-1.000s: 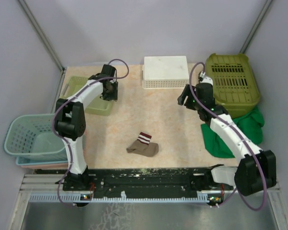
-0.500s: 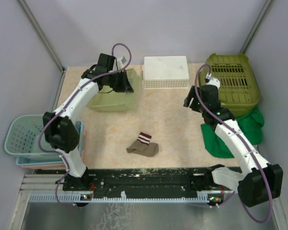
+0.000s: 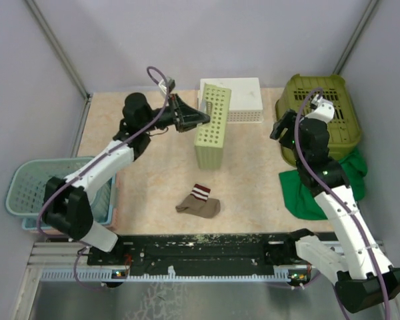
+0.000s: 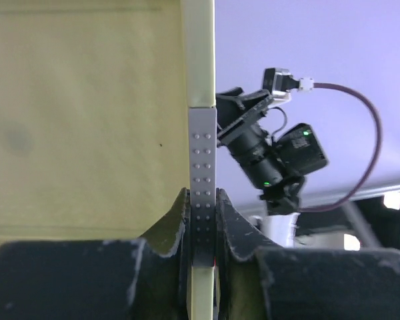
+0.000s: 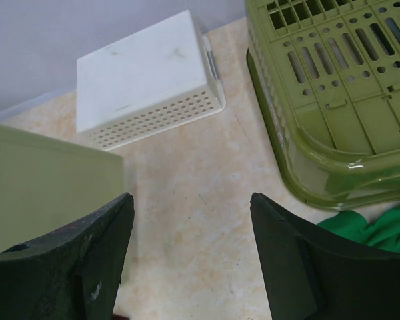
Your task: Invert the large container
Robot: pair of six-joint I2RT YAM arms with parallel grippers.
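While it stands tipped on its side near the middle of the desk (image 3: pixel 253 177), just in front of the white basket (image 3: pixel 239 93), the pale green container (image 3: pixel 212 130) looks like light, stiff, thin-walled plastic, best gripped at its rim. The left gripper (image 4: pixel 201 200) is clamped on that wall edge. The right gripper (image 5: pixel 190 207) hangs with fingers apart near the olive crate (image 3: pixel 323 107), holding nothing.

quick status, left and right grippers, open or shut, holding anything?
Left gripper: shut on the rim of the pale green perforated plastic container.
Right gripper: open, holding nothing.
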